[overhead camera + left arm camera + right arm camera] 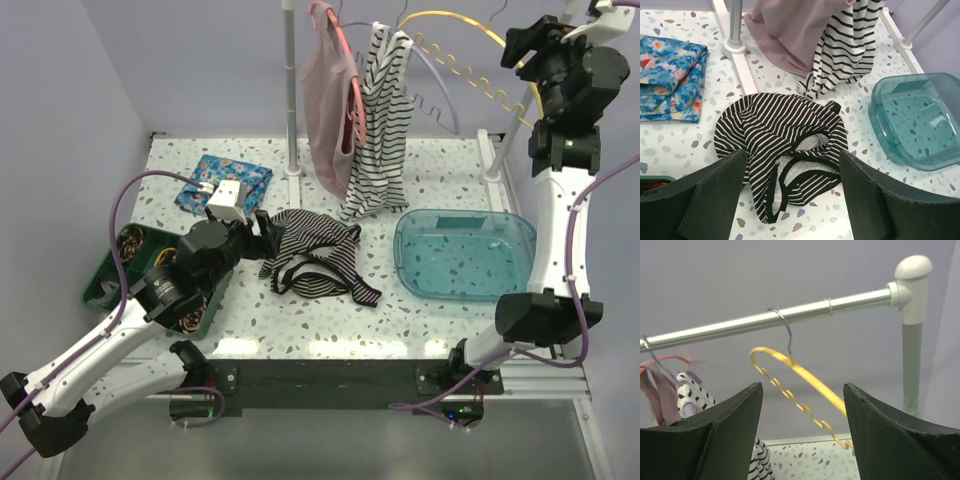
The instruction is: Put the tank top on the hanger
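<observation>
- Across the middle of the speckled desk (450, 165), the tank top (315, 258) lies crumpled in a heap, with its dark-trimmed straps looped toward the near side.
- High at the far right, the yellow hanger (805, 375) hangs bare from the metal rail (790, 315) by its wire hook. Its wavy lower bar slants down to the right.
- The left gripper (792, 155) is held well above the desk near the tank top's left edge, spread wide and empty. In its wrist view the garment fills the space between the fingers. Neither finger touches the cloth.
- The right gripper (802, 387) is raised beside the hanger, also spread wide and holding nothing. The hanger shows between its fingers but lies beyond them, untouched.
- The step in hand appears to be grasping the yellow hanger with the right gripper. Lifting the tank top later would go best by pinching a strap or the trimmed neckline rather than the bunched middle, so an opening hangs free for the hanger's arm.
- A white striped garment (380, 130) hangs just beyond, its hem near the tank top. The lift should stay clear of it.
- A teal tub (465, 255) rests to the right.
</observation>
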{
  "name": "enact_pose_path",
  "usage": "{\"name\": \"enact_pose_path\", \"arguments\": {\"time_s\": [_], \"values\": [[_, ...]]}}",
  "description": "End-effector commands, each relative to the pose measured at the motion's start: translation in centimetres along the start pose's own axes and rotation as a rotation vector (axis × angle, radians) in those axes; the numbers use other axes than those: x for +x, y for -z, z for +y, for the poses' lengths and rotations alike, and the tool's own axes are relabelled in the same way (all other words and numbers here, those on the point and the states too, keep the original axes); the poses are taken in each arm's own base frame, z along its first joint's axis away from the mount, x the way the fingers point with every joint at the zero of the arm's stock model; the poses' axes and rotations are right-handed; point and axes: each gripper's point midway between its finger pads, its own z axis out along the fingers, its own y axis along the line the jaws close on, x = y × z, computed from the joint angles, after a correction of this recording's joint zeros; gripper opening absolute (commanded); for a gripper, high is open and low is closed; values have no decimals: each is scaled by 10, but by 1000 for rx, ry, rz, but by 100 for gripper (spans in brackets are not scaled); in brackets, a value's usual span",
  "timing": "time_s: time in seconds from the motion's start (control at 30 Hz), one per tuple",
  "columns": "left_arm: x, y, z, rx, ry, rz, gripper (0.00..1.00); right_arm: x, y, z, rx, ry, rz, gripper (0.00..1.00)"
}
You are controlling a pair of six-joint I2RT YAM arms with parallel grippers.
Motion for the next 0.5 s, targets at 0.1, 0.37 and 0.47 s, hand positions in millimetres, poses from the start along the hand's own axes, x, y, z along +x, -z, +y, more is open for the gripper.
{"name": "enact_pose_path", "arguments": {"time_s": [0.1, 0.37, 0.47], "values": [[-1, -1, -3, 20, -17, -10, 80, 8, -32, 2, -185, -102, 31, 73], [4, -3, 0, 9, -21, -3, 80, 44, -39, 0, -282, -153, 138, 76], [4, -3, 0, 8, -22, -2, 80, 60, -32, 1, -291, -170, 178, 76]]}}
